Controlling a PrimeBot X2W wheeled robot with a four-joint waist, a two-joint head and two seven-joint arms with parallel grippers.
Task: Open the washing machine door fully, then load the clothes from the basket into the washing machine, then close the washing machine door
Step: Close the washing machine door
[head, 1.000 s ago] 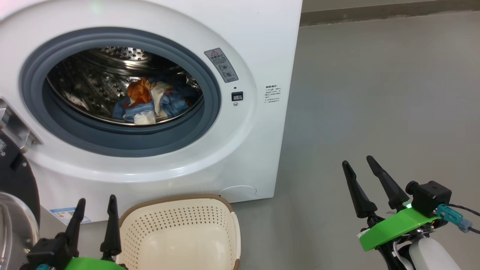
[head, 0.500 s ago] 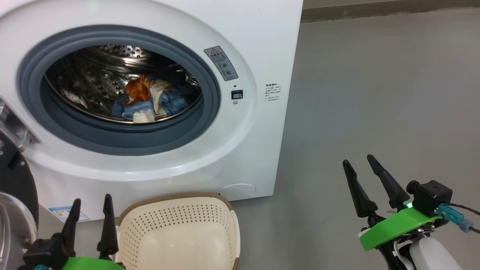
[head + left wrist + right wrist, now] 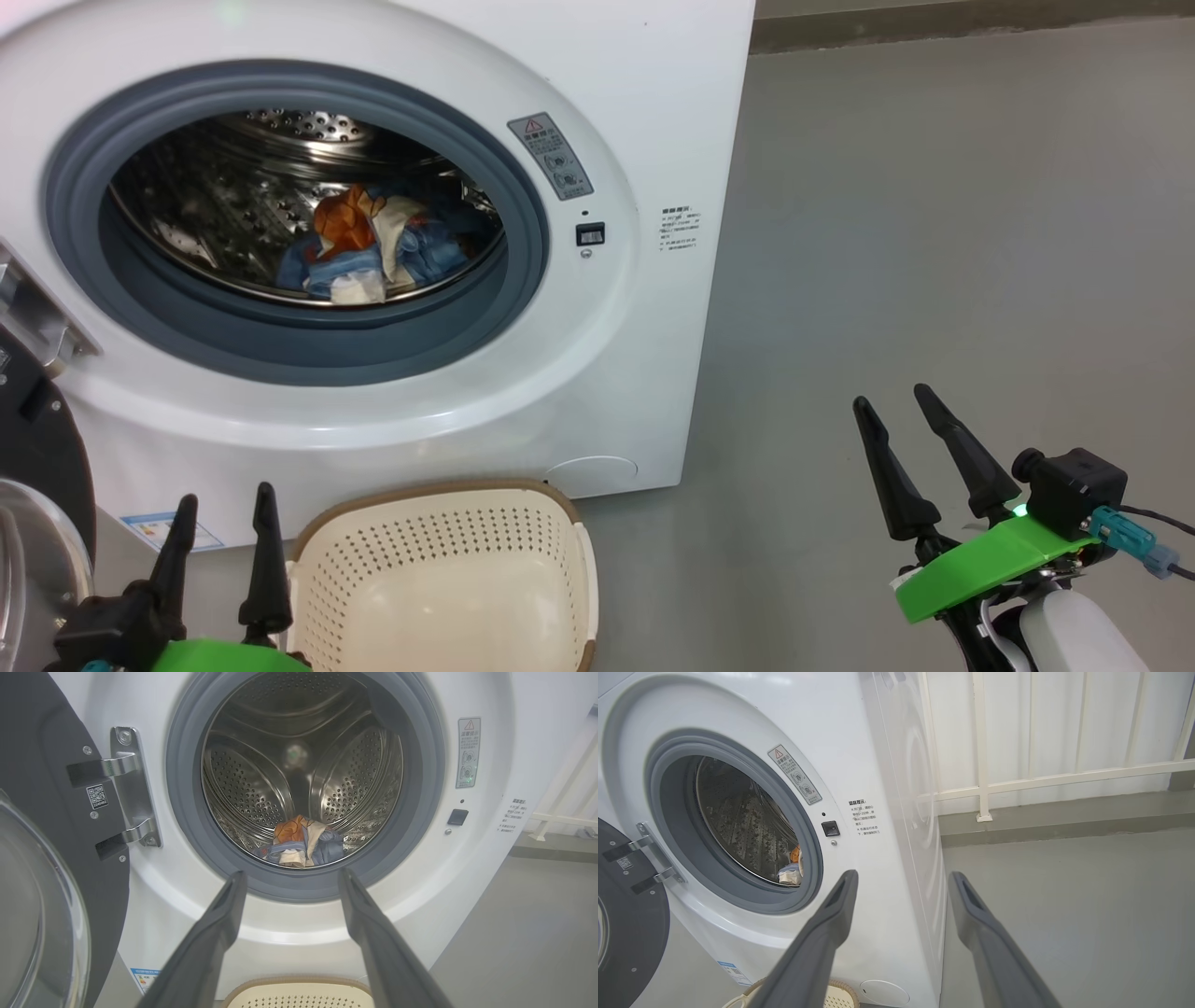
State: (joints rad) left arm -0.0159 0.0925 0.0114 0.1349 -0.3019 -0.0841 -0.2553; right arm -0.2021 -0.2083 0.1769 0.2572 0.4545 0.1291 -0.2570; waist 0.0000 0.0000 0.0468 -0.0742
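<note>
Steel drum [image 3: 215, 205]: clothes [image 3: 364, 245] inside | cream basket [image 3: 448, 551]: before washing machine [image 3: 607, 373]

I count one washing machine [image 3: 653, 93] across the upper left of the frame, one door [image 3: 42, 439] at the left edge, one basket [image 3: 439, 551] at bottom centre and one small pile of clothes [image 3: 369, 247] at upper left. There are two tools, the left tool [image 3: 224, 495] at lower left and the right tool [image 3: 891, 397] at lower right, with two fingers [image 3: 892, 476] apiece.
</note>
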